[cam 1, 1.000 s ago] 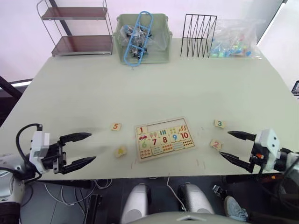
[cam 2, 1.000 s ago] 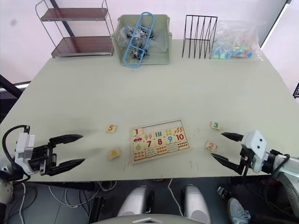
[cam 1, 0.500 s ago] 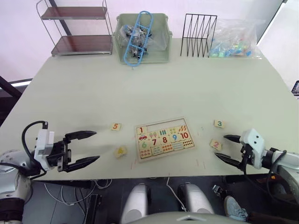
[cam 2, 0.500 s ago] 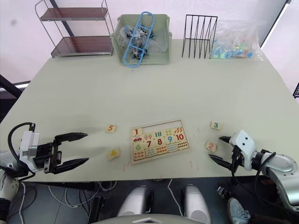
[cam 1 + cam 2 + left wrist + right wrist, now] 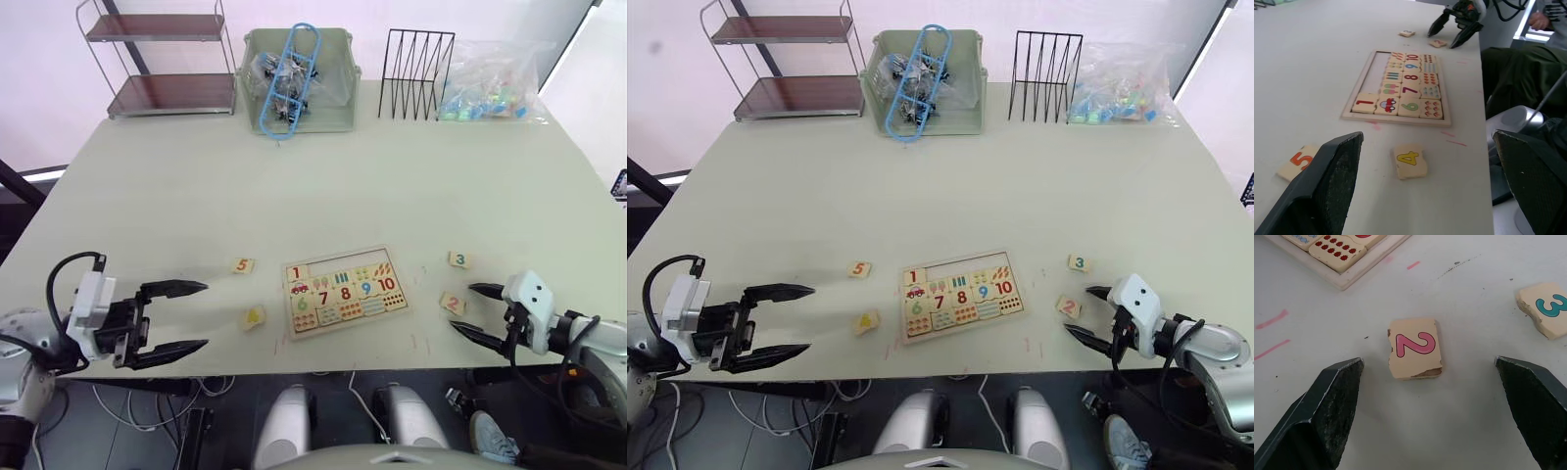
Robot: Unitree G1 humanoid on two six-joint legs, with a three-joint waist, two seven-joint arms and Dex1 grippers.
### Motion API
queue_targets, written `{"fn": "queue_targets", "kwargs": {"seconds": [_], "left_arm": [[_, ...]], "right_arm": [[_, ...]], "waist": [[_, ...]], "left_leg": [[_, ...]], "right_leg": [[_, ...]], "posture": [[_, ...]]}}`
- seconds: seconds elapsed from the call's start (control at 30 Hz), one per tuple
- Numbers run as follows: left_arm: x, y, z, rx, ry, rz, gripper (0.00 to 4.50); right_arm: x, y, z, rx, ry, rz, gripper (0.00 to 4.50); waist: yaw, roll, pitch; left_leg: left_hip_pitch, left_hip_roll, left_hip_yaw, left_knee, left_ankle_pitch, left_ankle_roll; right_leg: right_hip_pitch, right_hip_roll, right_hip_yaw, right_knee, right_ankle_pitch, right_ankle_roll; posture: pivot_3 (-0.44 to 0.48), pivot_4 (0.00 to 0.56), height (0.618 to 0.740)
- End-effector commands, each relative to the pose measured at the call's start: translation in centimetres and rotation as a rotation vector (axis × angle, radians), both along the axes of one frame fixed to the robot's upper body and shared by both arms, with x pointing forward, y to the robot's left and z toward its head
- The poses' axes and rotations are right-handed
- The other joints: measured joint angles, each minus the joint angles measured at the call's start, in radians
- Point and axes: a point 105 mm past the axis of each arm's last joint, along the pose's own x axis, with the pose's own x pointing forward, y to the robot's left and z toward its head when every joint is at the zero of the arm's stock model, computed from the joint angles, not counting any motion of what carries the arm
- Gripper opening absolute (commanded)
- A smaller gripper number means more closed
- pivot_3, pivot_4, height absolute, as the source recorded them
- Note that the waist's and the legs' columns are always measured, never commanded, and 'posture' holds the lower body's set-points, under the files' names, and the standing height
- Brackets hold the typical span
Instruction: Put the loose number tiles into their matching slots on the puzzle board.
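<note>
Fingers (image 5: 1327,416) of the right gripper (image 5: 478,311) spread wide around tile 2 (image 5: 1415,355); left gripper (image 5: 181,317) gapes near tile 4 (image 5: 254,316). Board (image 5: 344,290) lies mid-surface (image 5: 323,186), tile 1 seated; shelf (image 5: 162,59), bin (image 5: 338,108), rack (image 5: 416,61) behind.

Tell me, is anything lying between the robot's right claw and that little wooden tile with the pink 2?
No. In the right wrist view, only bare pale table separates the open right gripper from the pale-wood 2 tile.

Pale-wood tile (image 5: 1415,354), pink numeral 2
</note>
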Motion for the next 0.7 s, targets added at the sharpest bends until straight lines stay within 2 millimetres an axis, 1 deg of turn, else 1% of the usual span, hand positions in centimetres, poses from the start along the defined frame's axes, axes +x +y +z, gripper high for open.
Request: {"fn": "queue_targets", "kwargs": {"seconds": [0.03, 0.37, 0.47, 0.63, 0.67, 0.7], "left_arm": [[-0.45, -0.27, 0.56, 0.0, -0.024, -0.054, 4.5], [-0.48, -0.28, 0.46, 0.007, -0.021, -0.064, 4.5], [-0.51, -0.23, 0.43, 0.008, -0.024, -0.062, 4.5], [-0.59, -0.16, 0.41, 0.008, -0.026, -0.057, 4.5], [-0.6, -0.15, 0.41, 0.008, -0.027, -0.057, 4.5], [-0.61, -0.14, 0.41, 0.007, -0.027, -0.056, 4.5]], "right_arm": [[-0.03, 0.21, 0.52, 0.016, -0.027, 0.02, 4.49], [0.27, 0.74, 0.59, 0.025, -0.037, 0.059, 4.49], [0.28, 0.63, 0.33, 0.02, -0.026, 0.058, 3.64], [0.42, 0.39, 0.09, 0.012, -0.022, 0.042, 0.97], [0.42, 0.38, 0.09, 0.012, -0.022, 0.042, 0.83], [0.42, 0.38, 0.09, 0.012, -0.022, 0.041, 0.83]], "waist": [[0.0, 0.0, 0.0], [0.0, 0.0, 0.0], [0.0, 0.0, 0.0], [0.0, 0.0, 0.0], [0.0, 0.0, 0.0], [0.0, 0.0, 0.0]], "left_leg": [[0.0, 0.0, 0.0, 0.0, 0.0, 0.0], [0.0, 0.0, 0.0, 0.0, 0.0, 0.0], [0.0, 0.0, 0.0, 0.0, 0.0, 0.0], [0.0, 0.0, 0.0, 0.0, 0.0, 0.0], [0.0, 0.0, 0.0, 0.0, 0.0, 0.0], [0.0, 0.0, 0.0, 0.0, 0.0, 0.0]], "right_leg": [[0.0, 0.0, 0.0, 0.0, 0.0, 0.0], [0.0, 0.0, 0.0, 0.0, 0.0, 0.0], [0.0, 0.0, 0.0, 0.0, 0.0, 0.0], [0.0, 0.001, 0.0, 0.0, 0.0, 0.0], [0.0, 0.001, 0.0, 0.0, 0.0, 0.0], [0.0, 0.001, 0.0, 0.0, 0.0, 0.0]], "posture": [[0.0, 0.15, 0.74], [0.0, 0.15, 0.74], [0.0, 0.15, 0.74], [0.0, 0.15, 0.74], [0.0, 0.15, 0.74], [0.0, 0.15, 0.74]]}}
